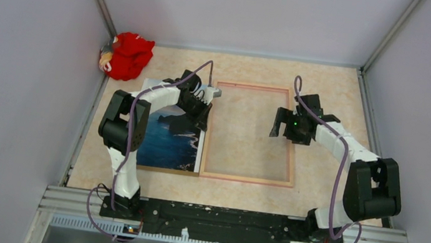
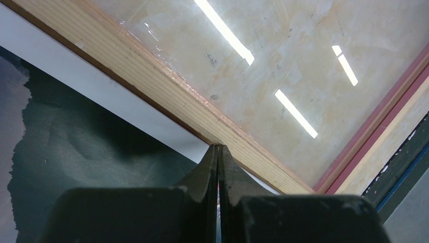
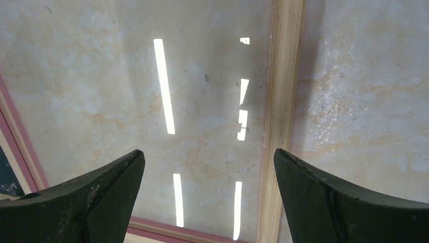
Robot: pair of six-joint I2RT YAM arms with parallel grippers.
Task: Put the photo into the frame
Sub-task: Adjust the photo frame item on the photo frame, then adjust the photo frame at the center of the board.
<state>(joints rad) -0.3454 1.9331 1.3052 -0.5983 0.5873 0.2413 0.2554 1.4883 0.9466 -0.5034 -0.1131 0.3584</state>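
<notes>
Photo [image 1: 167, 143] lies flat, picture side up, on the tabletop [image 1: 329, 99], just beside the left rail of the frame [image 1: 247, 179]. Both long axes run near-to-far. Left tool [image 2: 218, 148] is clenched with nothing visible in its grip, its tips at the photo's right edge; this is the nearer arm. Right tool [image 3: 207, 154] is released wide above the frame's right rail. The photo must travel rightward.

The left arm [image 1: 140, 102] reached forward, elbow raised, the left gripper [image 2: 218, 148] pointing down with jaws pressed together. The right arm [image 1: 339, 144] angled inward, the right gripper [image 3: 208, 153] spread wide.
</notes>
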